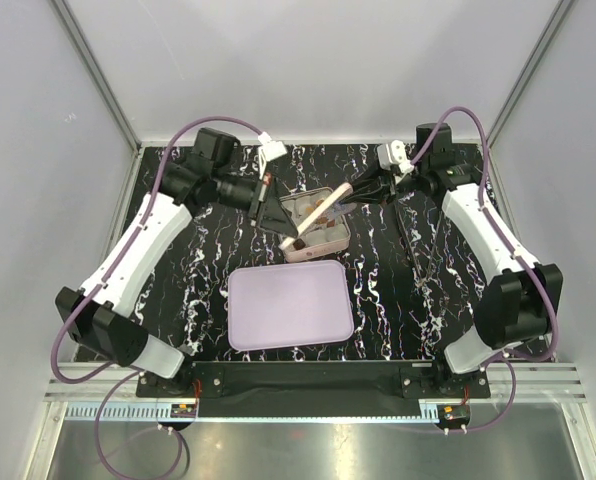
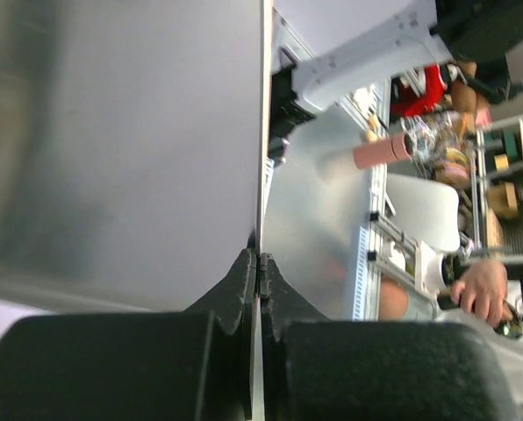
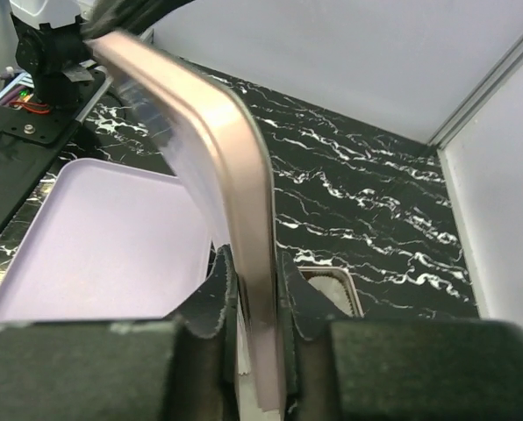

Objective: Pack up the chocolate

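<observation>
One tray (image 1: 290, 305); one tin (image 1: 330, 246); one lid (image 1: 316, 215); chocolate pieces (image 1: 324, 222), perhaps two.

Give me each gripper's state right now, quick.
Left gripper: closed, apparently pinching the thin edge of the lid.
Right gripper: closed on the pink lid.

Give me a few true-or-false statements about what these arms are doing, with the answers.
1. The right gripper clamps the lid. True.
2. The lid lies flat on the tin. False: it is tilted above the tin.
3. The tray sits on the near side of the tin. True.
4. The chocolate is on the tray. False: the brown pieces are in the tin.
5. The left gripper is open. False: it is shut on a thin metal edge, apparently the lid's.
</observation>
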